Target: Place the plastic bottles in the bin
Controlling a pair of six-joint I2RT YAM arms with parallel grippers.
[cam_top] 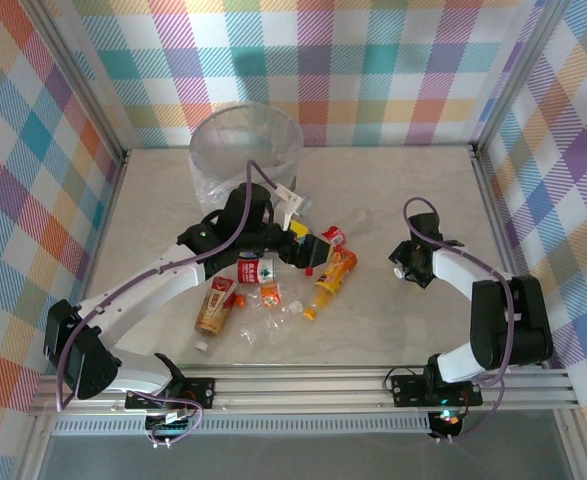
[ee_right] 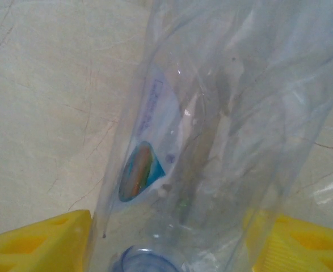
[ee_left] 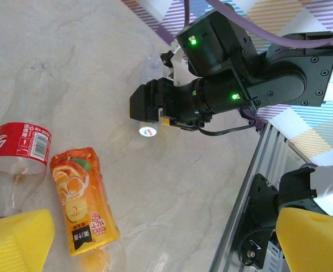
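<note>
Clear plastic bottle (ee_right: 211, 141), between the right jaws, on table (ee_right: 41, 85)

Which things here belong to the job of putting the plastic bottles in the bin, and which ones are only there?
Belong to the job:
- bin
- orange bottle
- red-label bottle
- brown bottle
- clear bottle between the right fingers

Not part of it:
- table
- checked walls
- metal rail
</note>
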